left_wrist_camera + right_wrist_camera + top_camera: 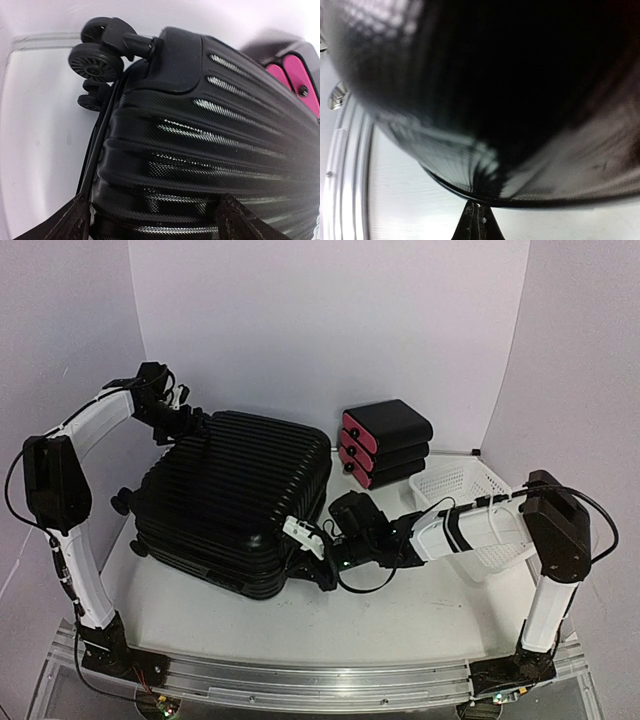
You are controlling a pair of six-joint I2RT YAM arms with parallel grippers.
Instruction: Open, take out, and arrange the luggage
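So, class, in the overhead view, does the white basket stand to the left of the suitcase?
No, the white basket stands to the right of the luggage, not the left.

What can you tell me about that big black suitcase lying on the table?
The suitcase is a black hard shell, glossy and plastic-looking, with horizontal ribs. It lies flat on the white table and looks closed, a seam running round its side. Small black wheels stick out at its left end. The left gripper sits at its far-left corner, fingers spread over the shell; the right gripper is against its near-right edge.
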